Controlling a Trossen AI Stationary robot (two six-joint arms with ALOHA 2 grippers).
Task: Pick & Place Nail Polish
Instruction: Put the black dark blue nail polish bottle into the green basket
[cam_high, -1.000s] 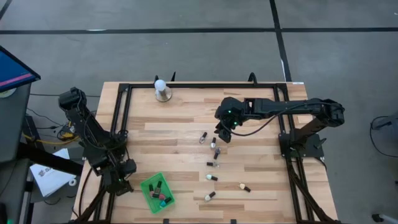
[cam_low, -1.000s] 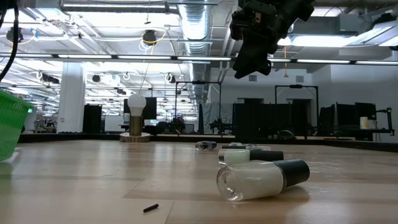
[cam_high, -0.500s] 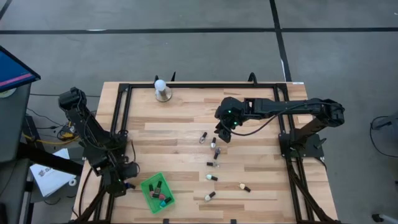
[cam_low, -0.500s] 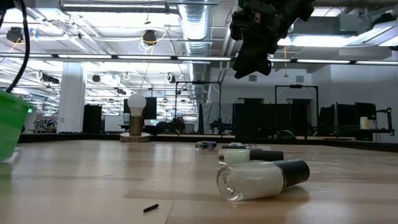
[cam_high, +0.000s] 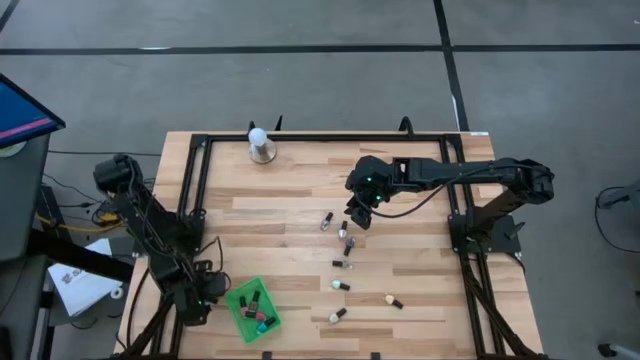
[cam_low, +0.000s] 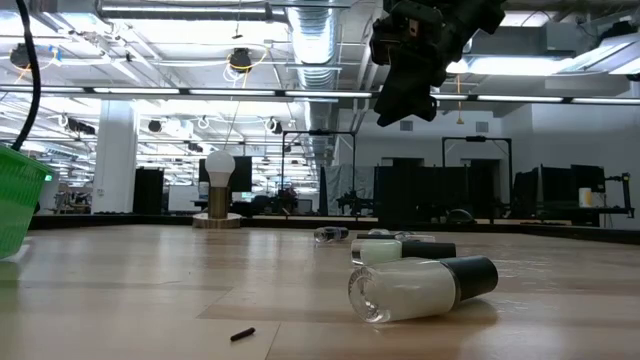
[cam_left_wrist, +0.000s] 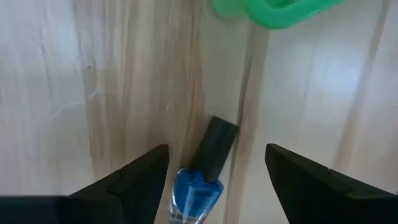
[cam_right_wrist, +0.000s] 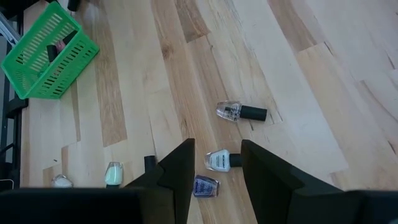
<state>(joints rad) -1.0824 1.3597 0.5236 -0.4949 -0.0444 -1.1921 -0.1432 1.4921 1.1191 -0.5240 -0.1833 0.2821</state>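
Several nail polish bottles (cam_high: 343, 286) are being left lying on their sides on the bench (cam_high: 290, 205), scattered just below and beyond the right claw (cam_right_wrist: 214, 163), whose fingers are being held apart and empty above them. In the right wrist view, a clear bottle (cam_right_wrist: 240, 112) is being seen ahead of that claw, a white bottle (cam_right_wrist: 220, 160) between its fingers' line of sight, and a purple bottle (cam_right_wrist: 205, 185) just beside the white one. More bottles are already being held in the green basket (cam_high: 238, 299), which is sitting well apart from the right claw and just beside the left claw (cam_left_wrist: 216, 168).

The left claw is being held wide and empty, low over a blue bottle (cam_left_wrist: 198, 185) that is lying on the bench between its fingers, with the basket's rim just beyond it.

Handling is being judged as follows. The bottles are being taken as small, light, rigid and glassy, hence slippery and liable to roll when nudged on their sides. A grip across the body, square to the long axis and close to the shoulder below the dark cap, is being advised; the narrower cap is being considered a poorer hold. Closure is being recommended as gentle, since a hard pinch on a round body is likely to squirt it out sideways.
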